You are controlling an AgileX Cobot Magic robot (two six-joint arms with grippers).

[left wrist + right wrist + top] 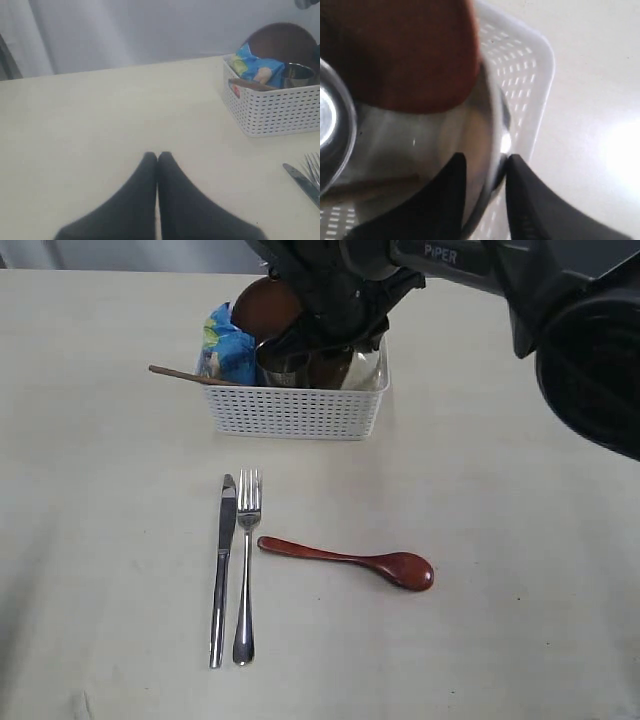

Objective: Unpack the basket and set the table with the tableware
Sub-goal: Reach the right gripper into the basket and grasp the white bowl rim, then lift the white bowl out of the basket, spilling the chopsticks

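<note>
The white perforated basket point(295, 412) stands at the back of the table point(110, 540). It holds a reddish-brown plate point(265, 308) on edge, a small steel cup point(285, 365), wooden chopsticks point(185, 374) and a pale glossy bowl point(362, 368). My right gripper point(486, 159) reaches into the basket, open, one finger inside the bowl point(445, 140) and the other outside against its rim. A steel knife point(222, 565), a fork point(246, 560) and a dark red spoon point(350, 560) lie on the table in front. My left gripper point(158, 156) hovers shut and empty over bare table, well left of the basket point(270, 112).
A blue snack bag point(228, 345) leans in the basket's left end beside the plate. The right arm point(560, 310) stretches in from the upper right above the basket. The chopsticks stick out over the basket's left wall.
</note>
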